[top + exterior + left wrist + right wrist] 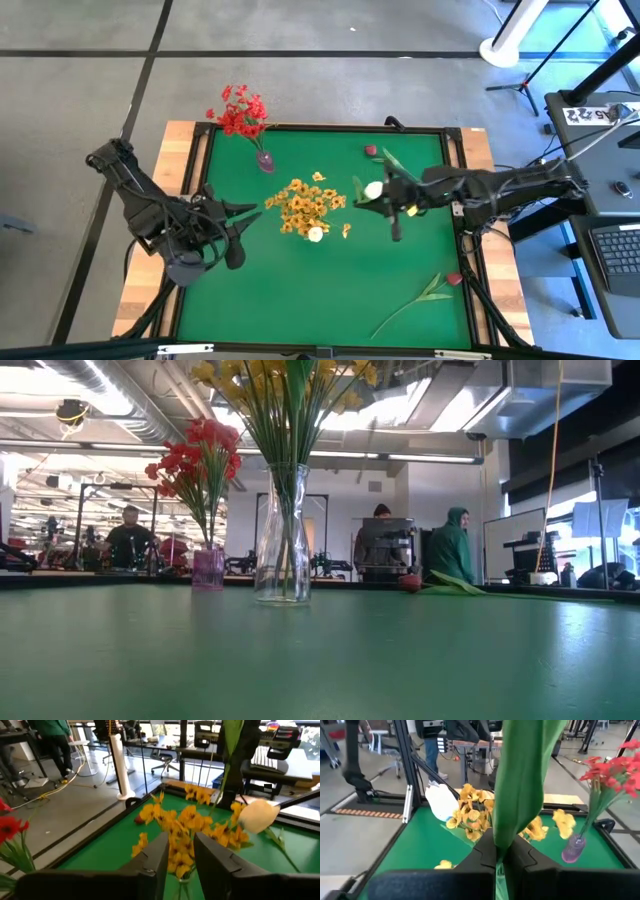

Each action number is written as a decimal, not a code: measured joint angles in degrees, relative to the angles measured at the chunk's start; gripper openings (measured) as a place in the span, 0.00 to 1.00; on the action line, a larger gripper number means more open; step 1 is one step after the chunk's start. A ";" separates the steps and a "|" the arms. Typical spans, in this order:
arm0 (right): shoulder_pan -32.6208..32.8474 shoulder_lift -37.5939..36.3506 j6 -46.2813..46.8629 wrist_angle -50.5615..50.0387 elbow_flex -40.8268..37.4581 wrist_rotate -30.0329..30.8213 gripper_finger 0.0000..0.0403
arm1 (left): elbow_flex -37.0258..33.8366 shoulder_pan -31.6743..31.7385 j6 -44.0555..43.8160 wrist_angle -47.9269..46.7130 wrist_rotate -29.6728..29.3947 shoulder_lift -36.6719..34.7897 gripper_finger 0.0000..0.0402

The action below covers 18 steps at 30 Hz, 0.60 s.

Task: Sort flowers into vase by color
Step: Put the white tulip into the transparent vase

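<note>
The green felt tabletop (300,290) carried a clear glass vase (281,540) near its middle, filled with yellow-orange flower sprays (305,205), and a small purple vase (265,160) of red flower clusters (240,112) at the far edge. The right gripper (392,196) was clamped tight on the green stem of a white tulip bud (373,189), held in the air just beside the yellow sprays. The left gripper (232,230) hung partly open and empty on the other side of the clear vase. A dark pink rose bud (453,279) lay on the near right of the tabletop, another (370,150) at the far edge. The step in hand seemed to be delivering the tulip; the next move called for a vase fitting its colour, though only these two showed.
</note>
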 joint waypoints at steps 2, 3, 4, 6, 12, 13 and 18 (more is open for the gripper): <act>0.00 2.40 -1.88 4.47 0.00 -1.13 0.02 | -1.00 0.00 -1.02 0.02 0.98 0.00 0.19; 0.00 3.52 -2.10 6.22 0.00 -1.85 0.02 | -1.49 0.00 -1.56 0.01 1.40 0.00 0.17; 0.00 4.54 -2.63 8.49 0.00 -2.54 0.02 | -2.08 0.00 -2.09 0.07 1.58 0.00 0.16; 0.00 5.86 -3.88 10.83 0.01 -3.37 0.02 | -3.46 0.00 -3.19 0.04 1.88 0.00 0.14; -0.13 6.74 -4.86 12.53 0.00 -3.52 0.02 | -6.53 -0.02 -6.36 0.31 2.51 0.00 0.10; -0.15 6.74 -4.88 12.69 0.00 -3.50 0.02 | -6.84 -0.02 -6.86 0.31 2.65 0.00 0.09; -0.15 6.72 -5.35 13.94 0.02 -3.52 0.02 | -8.04 0.02 -8.40 0.52 2.68 0.02 0.09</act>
